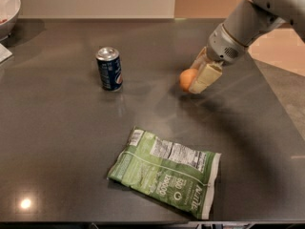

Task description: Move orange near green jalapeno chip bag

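The orange is a small round fruit at the table's middle right, held between my gripper's cream fingers. The gripper is shut on it and comes down from the upper right on the grey arm. The green jalapeno chip bag lies flat near the table's front edge, label side up, well in front of the orange and a little to its left.
A blue soda can stands upright left of the orange. A white bowl sits at the far left corner. The dark table ends at the right and along the front.
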Tool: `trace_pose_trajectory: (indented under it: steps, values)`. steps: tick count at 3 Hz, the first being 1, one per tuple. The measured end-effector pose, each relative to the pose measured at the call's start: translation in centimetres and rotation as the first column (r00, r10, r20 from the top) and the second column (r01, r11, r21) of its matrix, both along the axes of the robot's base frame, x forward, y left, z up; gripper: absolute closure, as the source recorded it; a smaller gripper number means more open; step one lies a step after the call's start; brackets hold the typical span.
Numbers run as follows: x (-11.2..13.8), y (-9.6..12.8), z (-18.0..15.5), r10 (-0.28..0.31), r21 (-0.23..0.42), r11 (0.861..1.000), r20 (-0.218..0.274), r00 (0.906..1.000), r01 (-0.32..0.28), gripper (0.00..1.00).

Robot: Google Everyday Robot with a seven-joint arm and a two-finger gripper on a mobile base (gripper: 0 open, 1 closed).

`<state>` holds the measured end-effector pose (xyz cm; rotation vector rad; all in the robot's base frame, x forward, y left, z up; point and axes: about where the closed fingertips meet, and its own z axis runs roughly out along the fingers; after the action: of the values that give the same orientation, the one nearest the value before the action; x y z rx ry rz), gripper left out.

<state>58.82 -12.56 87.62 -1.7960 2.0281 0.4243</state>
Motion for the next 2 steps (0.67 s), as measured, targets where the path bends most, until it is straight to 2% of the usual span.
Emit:
trace_pose_trajectory:
  steps: [2]
  values:
    - [-4.8,-0.7,0.1,0.073,-0.003,0.997,-0.024,0.997,-0.073,1.0]
